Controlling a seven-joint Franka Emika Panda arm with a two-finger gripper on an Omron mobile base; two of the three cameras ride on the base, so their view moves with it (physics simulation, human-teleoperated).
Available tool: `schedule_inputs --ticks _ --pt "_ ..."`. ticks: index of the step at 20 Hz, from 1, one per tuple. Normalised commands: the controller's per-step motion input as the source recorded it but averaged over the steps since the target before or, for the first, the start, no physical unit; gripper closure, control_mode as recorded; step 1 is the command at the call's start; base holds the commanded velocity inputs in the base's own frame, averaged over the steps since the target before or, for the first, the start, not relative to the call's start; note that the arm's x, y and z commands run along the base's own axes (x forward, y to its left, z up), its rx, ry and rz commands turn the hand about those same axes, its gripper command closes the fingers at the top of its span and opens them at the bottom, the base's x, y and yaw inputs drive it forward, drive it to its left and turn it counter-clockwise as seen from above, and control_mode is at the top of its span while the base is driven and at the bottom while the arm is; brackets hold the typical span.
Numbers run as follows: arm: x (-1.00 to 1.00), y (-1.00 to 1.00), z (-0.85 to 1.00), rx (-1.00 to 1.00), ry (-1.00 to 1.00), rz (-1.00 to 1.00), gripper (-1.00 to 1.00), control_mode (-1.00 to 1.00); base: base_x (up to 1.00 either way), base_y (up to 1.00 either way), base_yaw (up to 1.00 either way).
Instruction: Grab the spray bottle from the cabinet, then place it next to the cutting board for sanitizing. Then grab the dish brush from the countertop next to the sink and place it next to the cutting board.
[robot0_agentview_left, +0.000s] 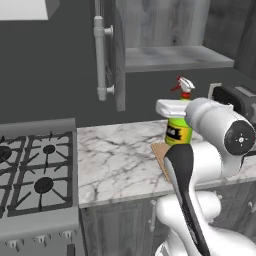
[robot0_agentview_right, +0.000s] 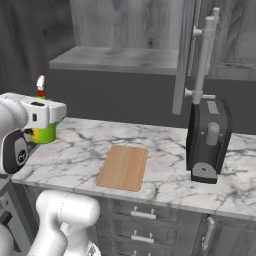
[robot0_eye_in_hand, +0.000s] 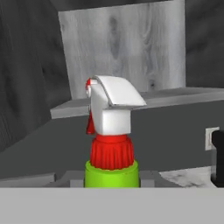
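The small bright green spray bottle (robot0_agentview_left: 178, 131) with its dark label and red-and-white trigger top is upright in the air above the white marble desk (robot0_agentview_left: 115, 160) with grey veining, its body partly covered by the white hand of the arm. In the right base view the same bottle (robot0_agentview_right: 45, 132) is up above the desk at the picture's left, with the hand in front of its upper part and its red-and-white top poking up above the hand. The fingers (robot0_agentview_left: 176, 121) are hidden behind the white hand in both base views, and in the hand view they lie below the frame's edge, so I cannot tell how they stand; the bottle appears to be gripped between them around its green body, but the contact itself is not visible. In the hand view the bottle's red collar and white trigger rise straight up the middle, very close to the camera.

The flat light tan wooden cutting board (robot0_agentview_right: 123, 167) with rounded corners lies on the desk well to the right of the bottle, apart from it. In the left base view only a corner of the board (robot0_agentview_left: 159, 152) shows, just beside the bottle's base.

Above, the grey wood-grain wall cabinet (robot0_agentview_right: 117, 59) hangs with its door swung out and its long pale bar handle (robot0_agentview_left: 100, 57) upright. A dark boxy appliance (robot0_agentview_right: 207, 138) stands right of the board.
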Motion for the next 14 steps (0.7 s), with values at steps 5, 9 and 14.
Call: schedule_inputs --ticks 5,9,14 --pt "0.49 0.41 -0.63 0.17 0.0 0.0 1.0 -1.0 0.0 0.0 0.0" --pt "0.64 0.07 -0.64 0.17 0.0 0.0 1.0 -1.0 0.0 0.0 0.0" --pt "0.8 0.0 -0.57 0.04 -0.03 0.03 1.0 -1.0 0.0 0.0 0.0"
